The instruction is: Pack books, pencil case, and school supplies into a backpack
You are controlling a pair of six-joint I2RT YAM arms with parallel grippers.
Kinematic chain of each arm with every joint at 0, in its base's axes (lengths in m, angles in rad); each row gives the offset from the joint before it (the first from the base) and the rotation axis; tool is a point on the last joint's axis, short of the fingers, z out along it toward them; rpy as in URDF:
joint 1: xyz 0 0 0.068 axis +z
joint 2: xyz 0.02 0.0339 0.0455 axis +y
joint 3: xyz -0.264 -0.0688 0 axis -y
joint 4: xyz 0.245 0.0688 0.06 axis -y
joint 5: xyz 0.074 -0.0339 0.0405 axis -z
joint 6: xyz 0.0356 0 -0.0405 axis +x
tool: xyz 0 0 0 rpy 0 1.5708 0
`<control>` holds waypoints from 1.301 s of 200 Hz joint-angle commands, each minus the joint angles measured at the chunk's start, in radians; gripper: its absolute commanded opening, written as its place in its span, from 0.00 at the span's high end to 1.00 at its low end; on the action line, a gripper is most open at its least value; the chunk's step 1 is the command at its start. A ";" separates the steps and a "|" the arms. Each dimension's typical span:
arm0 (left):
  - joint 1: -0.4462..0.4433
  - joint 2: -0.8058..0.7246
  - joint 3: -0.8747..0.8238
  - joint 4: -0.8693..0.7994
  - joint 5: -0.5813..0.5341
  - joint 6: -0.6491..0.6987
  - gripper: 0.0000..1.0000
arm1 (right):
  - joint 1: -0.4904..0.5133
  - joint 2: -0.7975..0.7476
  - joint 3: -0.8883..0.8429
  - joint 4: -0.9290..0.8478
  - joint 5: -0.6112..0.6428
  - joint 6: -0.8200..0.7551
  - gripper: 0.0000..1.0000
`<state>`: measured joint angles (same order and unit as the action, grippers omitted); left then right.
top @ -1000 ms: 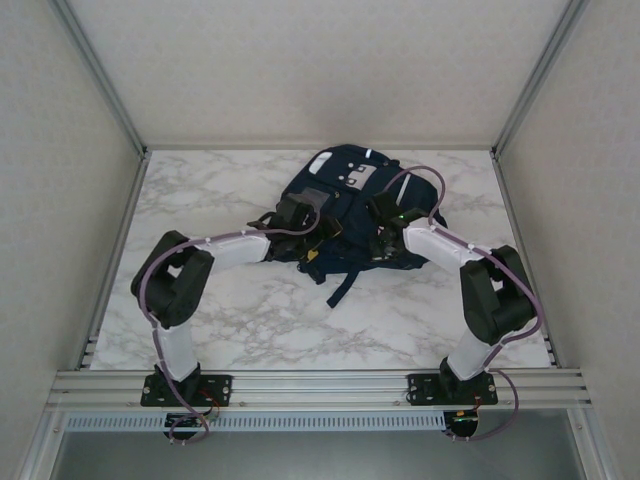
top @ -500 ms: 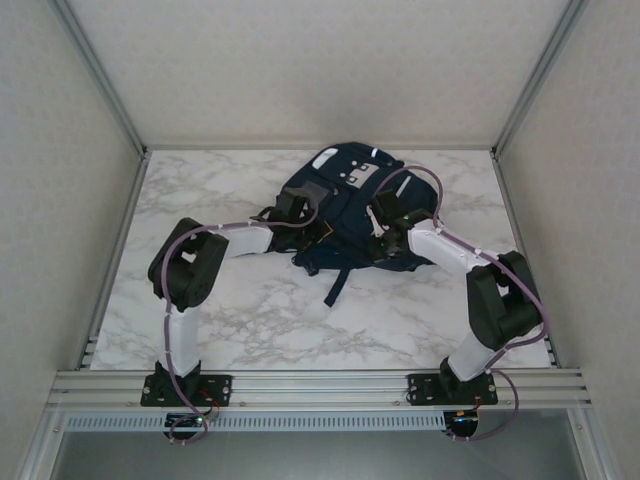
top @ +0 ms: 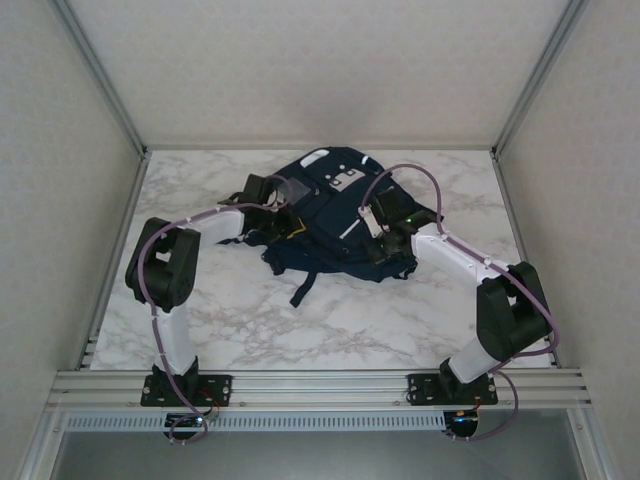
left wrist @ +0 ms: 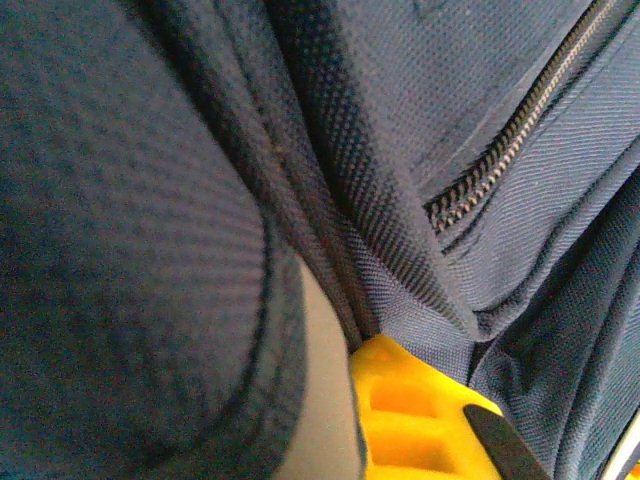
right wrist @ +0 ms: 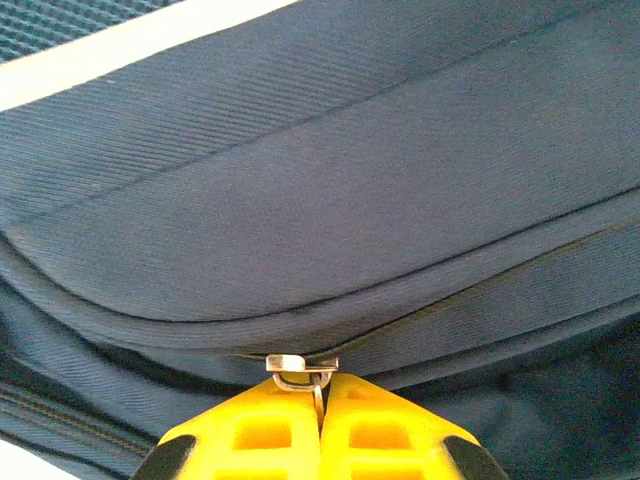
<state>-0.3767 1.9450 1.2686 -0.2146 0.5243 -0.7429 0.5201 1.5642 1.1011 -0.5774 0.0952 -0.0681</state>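
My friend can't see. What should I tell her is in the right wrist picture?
The right hand pinches a small silver zipper pull between its two yellow fingers, at the bottom middle. Above is the navy-blue backpack, with a white stripe across the top left corner.

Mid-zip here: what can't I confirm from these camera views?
- Backpack contents: top view, covered by its fabric.
- Left gripper grip: left wrist view, fabric fold and bottom edge hide most of its yellow fingers.
- Zipper pull remaining travel: right wrist view, track cut off by frame edges.
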 commanded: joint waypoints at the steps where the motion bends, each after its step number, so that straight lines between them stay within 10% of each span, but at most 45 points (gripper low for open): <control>1: 0.150 -0.017 0.055 -0.241 -0.216 0.169 1.00 | -0.041 -0.025 0.021 -0.130 0.163 -0.001 1.00; 180: 0.228 0.492 1.015 -0.519 -0.084 0.174 1.00 | 0.266 -0.042 -0.088 0.153 -0.341 0.241 1.00; 217: 0.228 0.389 0.880 -0.549 -0.123 0.208 0.40 | 0.304 0.087 0.030 0.146 -0.265 0.223 1.00; 260: 0.209 0.015 0.318 -0.291 -0.120 0.104 0.22 | 0.305 0.193 0.098 0.111 -0.163 0.207 1.00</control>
<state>-0.1329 2.1918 1.8153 -0.6781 0.4267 -0.5560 0.8104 1.7107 1.1534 -0.3893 -0.0895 0.1455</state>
